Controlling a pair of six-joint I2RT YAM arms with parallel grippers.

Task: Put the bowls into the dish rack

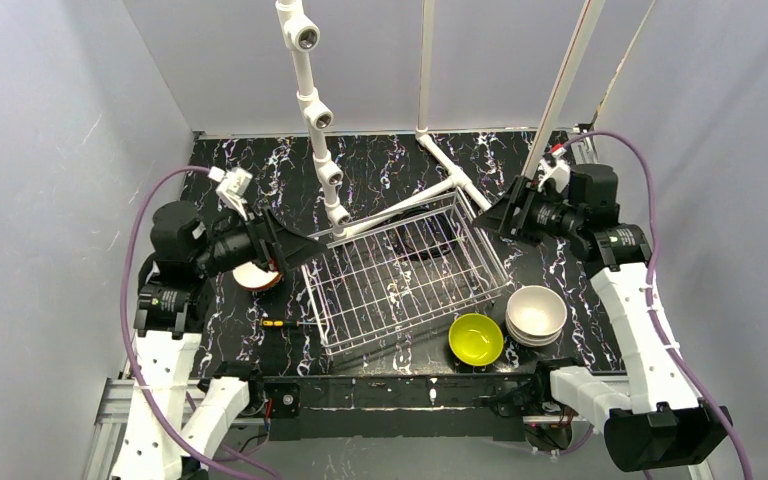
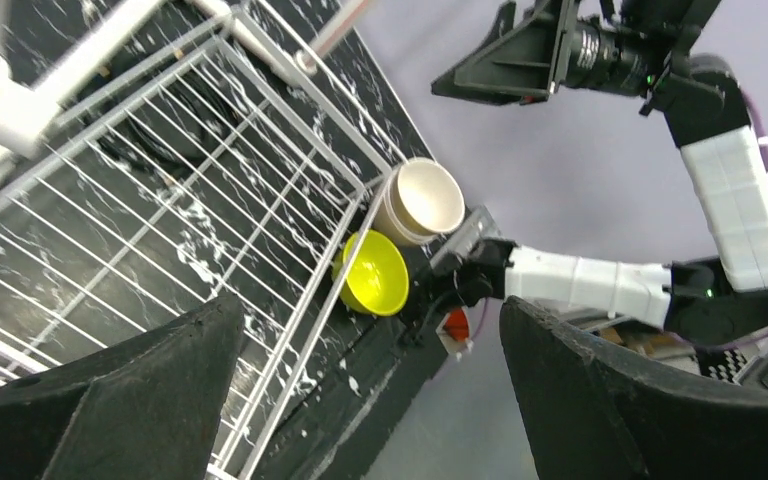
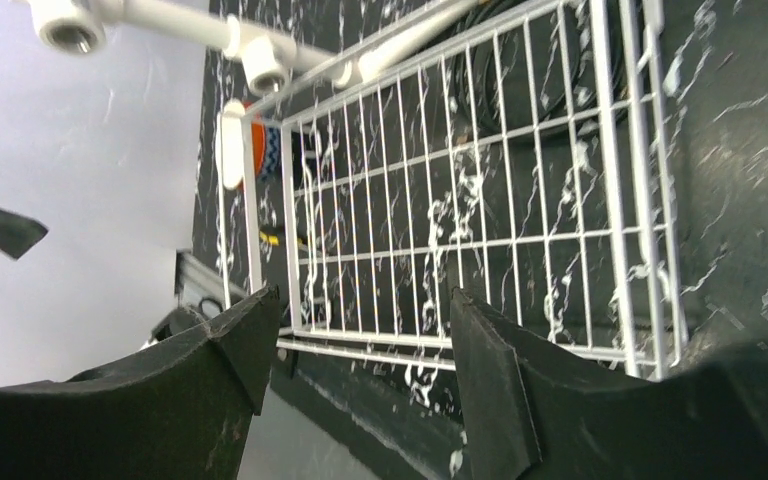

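Black marble-veined table (image 1: 235,335) fills the floor between grey walls. Over it the left gripper (image 1: 308,250) hangs with its fingers spread wide and nothing between them, its tips at the left corner of the dish rack (image 1: 380,285). Partly under that gripper's body, just outside the rack's left side, sits a left stack of bowls (image 1: 256,277). The top one shows a white inside and an orange rim, and the right wrist view also catches a blue-patterned side there.

The right gripper (image 1: 486,222) is likewise parted and holds nothing. It is poised at the rack's far right corner, looking down across the wire grid, which has no bowl in it.

Further out, off the rack's near right corner, the yellow-green bowl (image 1: 475,338) rests on the table, close against the rack's wire side. Just beside it, to its right, stands a stack of pale bowls (image 1: 536,312), well clear of both grippers. Behind the rack rises the white pipe frame (image 1: 310,110).
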